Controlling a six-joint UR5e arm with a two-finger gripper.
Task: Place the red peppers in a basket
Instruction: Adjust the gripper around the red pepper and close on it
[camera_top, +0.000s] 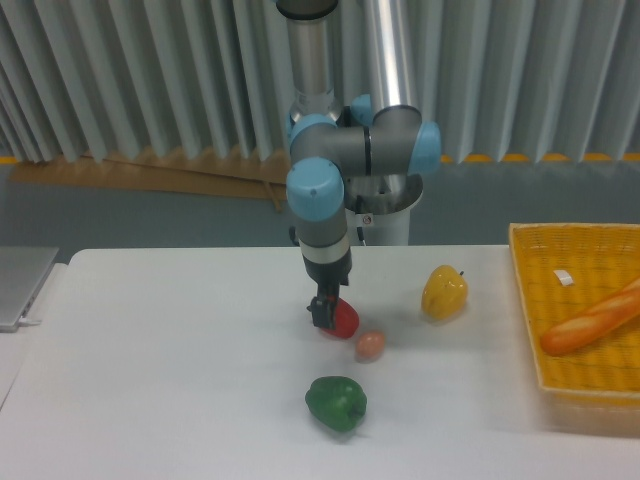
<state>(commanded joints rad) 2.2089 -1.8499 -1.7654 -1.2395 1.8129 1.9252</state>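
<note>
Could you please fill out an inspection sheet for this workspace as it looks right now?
Surface: white table, no spills seen.
Job's things: red pepper on the table below the gripper; yellow basket at the right edge.
Clutter: green pepper, yellow pepper, small pinkish ball; bread loaf in the basket.
Grippers: gripper hovering above the red pepper; jaw state unclear.
Cables: nothing seen.
Surroundings: grey corrugated wall.
</note>
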